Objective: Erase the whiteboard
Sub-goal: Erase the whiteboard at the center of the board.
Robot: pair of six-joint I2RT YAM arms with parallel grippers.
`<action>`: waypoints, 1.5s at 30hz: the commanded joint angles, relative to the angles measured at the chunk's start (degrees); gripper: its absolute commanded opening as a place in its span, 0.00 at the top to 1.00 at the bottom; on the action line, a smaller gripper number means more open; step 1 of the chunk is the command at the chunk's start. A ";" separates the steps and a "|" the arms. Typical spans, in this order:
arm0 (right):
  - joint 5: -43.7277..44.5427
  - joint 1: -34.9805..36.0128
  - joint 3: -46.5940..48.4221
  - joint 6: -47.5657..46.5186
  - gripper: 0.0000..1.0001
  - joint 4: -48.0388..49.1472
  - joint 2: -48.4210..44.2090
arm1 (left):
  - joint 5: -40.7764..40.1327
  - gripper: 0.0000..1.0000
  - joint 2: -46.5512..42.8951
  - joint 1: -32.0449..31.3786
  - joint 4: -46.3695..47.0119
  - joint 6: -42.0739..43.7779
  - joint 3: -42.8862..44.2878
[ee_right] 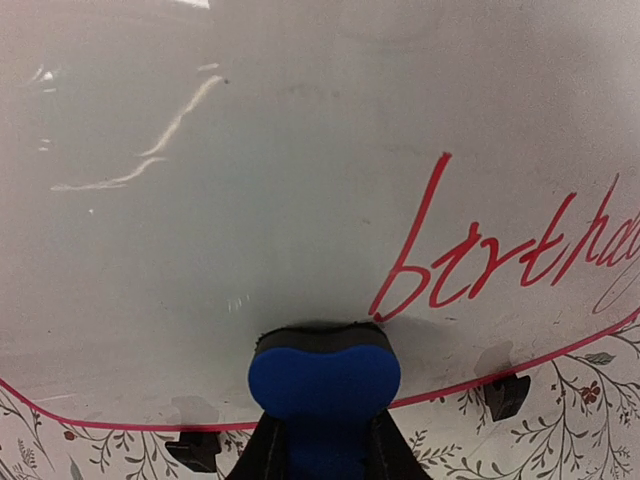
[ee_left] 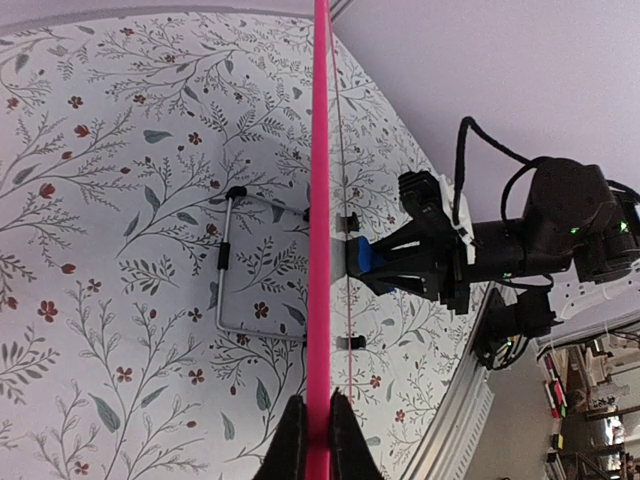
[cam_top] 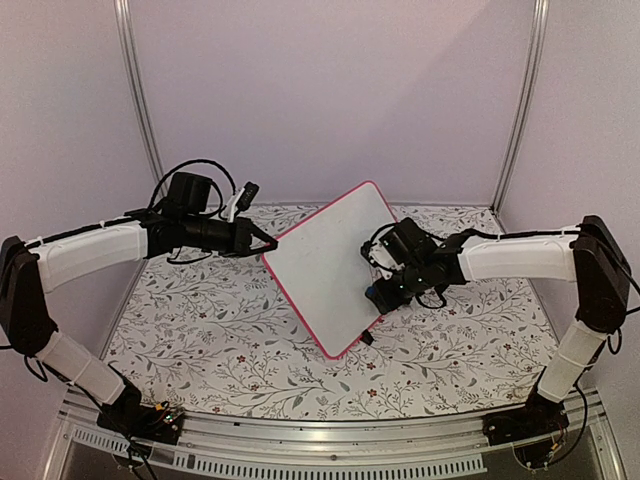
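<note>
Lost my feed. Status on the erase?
Left gripper shut on whiteboard frame. Right gripper shut on blue eraser, at board face. Red writing not erased. No obstruction seen.

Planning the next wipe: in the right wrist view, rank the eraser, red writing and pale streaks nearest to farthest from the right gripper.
1. Eraser: clamped in the right gripper, bottom centre.
2. Red writing: just up-right, on the whiteboard.
3. Pale streaks: far upper left.
</note>
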 commanded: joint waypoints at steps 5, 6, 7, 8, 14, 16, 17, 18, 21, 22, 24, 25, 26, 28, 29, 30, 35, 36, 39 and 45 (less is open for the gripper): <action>-0.94 -0.31 -0.78 0.75 1.00 -2.01 -0.03 | 2.39 1.00 -1.07 -1.16 1.01 2.43 -0.13; -0.48 -0.35 -0.05 0.66 1.00 -2.16 -0.16 | 2.40 1.00 -1.06 -1.15 1.00 2.43 -0.13; 0.07 -0.34 0.93 0.41 1.00 -2.36 -0.18 | 2.41 1.00 -1.07 -1.13 1.01 2.45 -0.13; 0.67 -0.35 1.93 0.06 1.00 -2.55 -0.20 | 2.39 1.00 -1.09 -1.14 1.04 2.43 -0.13; 2.48 -1.60 8.74 -1.80 1.00 -3.15 0.80 | 2.33 1.00 -0.98 -1.13 1.00 2.51 -0.13; 2.71 -2.12 10.50 -2.28 1.00 -3.12 1.54 | 2.33 1.00 -1.05 -1.10 1.02 2.49 -0.13; 2.78 -2.31 11.22 -2.51 1.00 -2.94 1.93 | 2.32 1.00 -0.98 -1.13 1.01 2.54 -0.13; 2.87 -2.56 11.78 -2.64 1.00 -2.73 2.35 | 2.32 1.00 -1.00 -1.13 1.01 2.50 -0.13; 2.01 -3.43 12.61 -2.89 1.00 -2.26 3.32 | 2.37 1.00 -0.90 -1.15 1.00 2.52 -0.13; 1.81 -3.63 12.61 -2.92 1.00 -2.17 3.78 | 2.41 1.00 -0.93 -1.12 0.97 2.53 -0.13; 1.35 -3.91 12.30 -2.99 1.00 -2.03 4.40 | 2.50 1.00 -0.97 -1.08 1.01 2.51 -0.13; 1.06 -3.96 12.04 -3.01 1.00 -1.96 4.67 | 2.48 1.00 -1.00 -1.10 1.01 2.46 -0.13; 0.61 -3.96 11.67 -3.01 1.00 -1.83 4.87 | 2.50 1.00 -1.04 -1.09 1.04 2.50 -0.13; -0.06 -3.96 10.82 -2.92 1.00 -1.76 5.01 | 2.50 1.00 -0.99 -1.09 1.00 2.50 -0.06; -0.49 -3.96 10.36 -2.83 1.00 -1.71 4.97 | 2.46 1.00 -0.98 -1.14 1.03 2.46 -0.05; -0.77 -3.96 9.81 -2.82 1.00 -1.72 4.87 | 2.50 1.00 -0.98 -1.17 1.04 2.41 -0.04; -1.61 -3.96 6.10 -2.24 1.00 -1.46 3.99 | 2.55 1.00 -1.08 -1.10 1.00 2.46 -0.07; -1.78 -3.96 5.41 -2.11 1.00 -1.46 3.81 | 2.53 1.00 -1.12 -1.15 1.01 2.52 -0.12; -2.01 -3.96 3.50 -1.79 1.00 -1.35 2.94 | 2.57 1.00 -1.02 -1.12 1.05 2.50 -0.05; -2.76 -3.96 -0.22 -0.53 1.00 -0.74 1.45 | 2.39 1.00 -1.09 -1.12 1.03 2.50 -0.11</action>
